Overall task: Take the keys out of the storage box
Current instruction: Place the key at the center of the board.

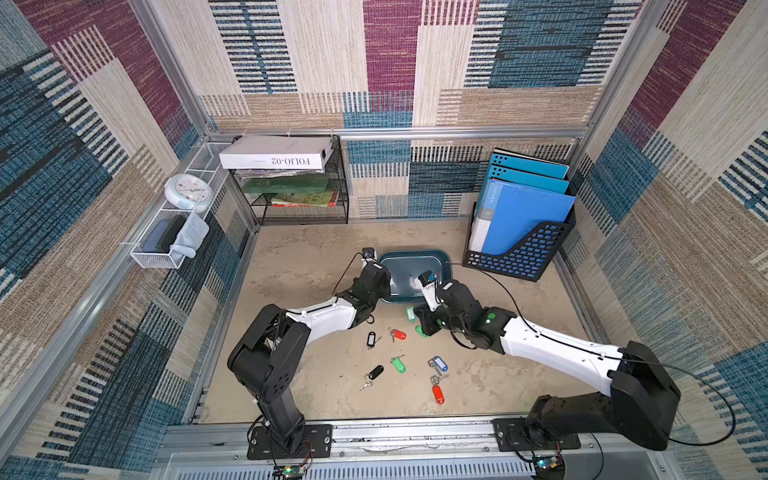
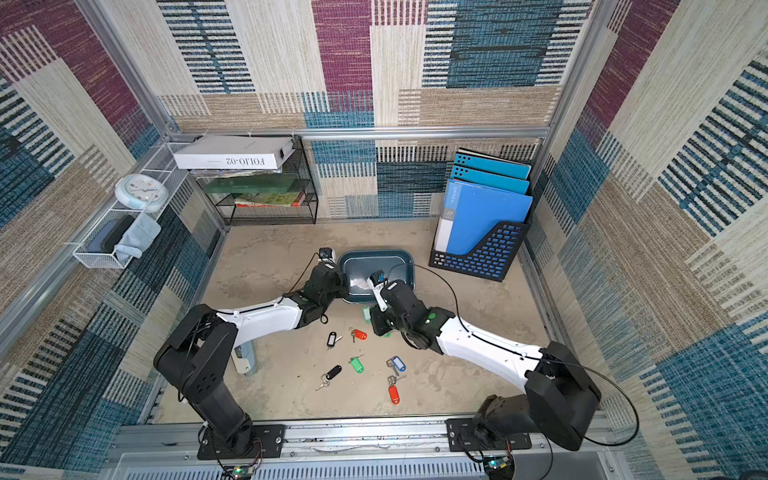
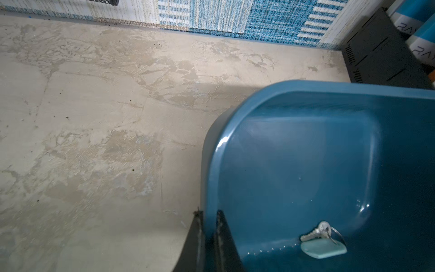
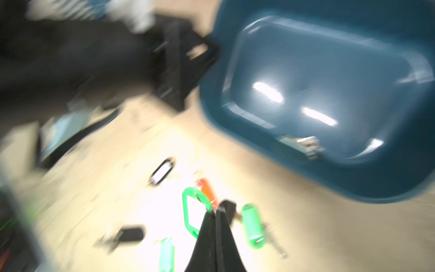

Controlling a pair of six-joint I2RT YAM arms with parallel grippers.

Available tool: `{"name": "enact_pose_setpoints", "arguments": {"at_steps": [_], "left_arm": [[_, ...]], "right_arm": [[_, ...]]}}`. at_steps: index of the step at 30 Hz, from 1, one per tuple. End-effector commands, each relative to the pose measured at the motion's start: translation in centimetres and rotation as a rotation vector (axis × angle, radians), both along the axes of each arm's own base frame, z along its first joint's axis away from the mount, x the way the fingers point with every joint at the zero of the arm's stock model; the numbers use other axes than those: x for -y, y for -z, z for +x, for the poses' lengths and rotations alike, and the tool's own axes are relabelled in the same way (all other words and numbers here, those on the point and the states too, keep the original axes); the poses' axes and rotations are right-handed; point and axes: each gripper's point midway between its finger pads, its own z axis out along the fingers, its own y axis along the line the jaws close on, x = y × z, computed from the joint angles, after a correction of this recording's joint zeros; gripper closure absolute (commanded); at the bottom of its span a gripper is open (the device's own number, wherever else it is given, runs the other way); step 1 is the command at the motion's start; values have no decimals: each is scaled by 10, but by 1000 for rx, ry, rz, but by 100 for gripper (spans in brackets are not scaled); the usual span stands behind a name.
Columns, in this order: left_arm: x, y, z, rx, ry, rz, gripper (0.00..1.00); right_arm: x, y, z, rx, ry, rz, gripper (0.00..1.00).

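Working outward, the rim of the shallow dark teal plastic storage box is clamped by the left gripper, the right gripper is closed on a green-tagged key above seven other removed tagged silver keys, and one pale-teal-tagged key is left inside near the left jaws.

Left arm, right arm: black joint housings, white screwed forearm shells, green dots near right wrist. Thin black cable per arm to wrist camera. Left tool, right tool: black tapered fingers. Black bolted base plates.
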Motion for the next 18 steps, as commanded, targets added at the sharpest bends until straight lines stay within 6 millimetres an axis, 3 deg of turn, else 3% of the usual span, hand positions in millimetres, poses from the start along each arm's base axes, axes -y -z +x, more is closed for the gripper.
{"name": "enact_pose_setpoints", "arguments": {"at_steps": [1, 3, 6, 12, 18], "left_arm": [[-1, 8, -2, -62, -16, -6, 100], [1, 8, -2, -85, -15, -11, 100], [4, 10, -2, -108, -11, -29, 100], [4, 15, -5, -175, -18, -42, 100], [3, 21, -8, -215, -16, -61, 100]], "right_arm": [[-29, 1, -62, -71, -277, 110, 100], [-33, 15, -93, -132, -367, 110, 100], [-31, 39, -114, -207, -397, 78, 100], [-19, 77, -125, -271, -355, -23, 100], [-17, 96, -136, -305, -371, -83, 100]]}}
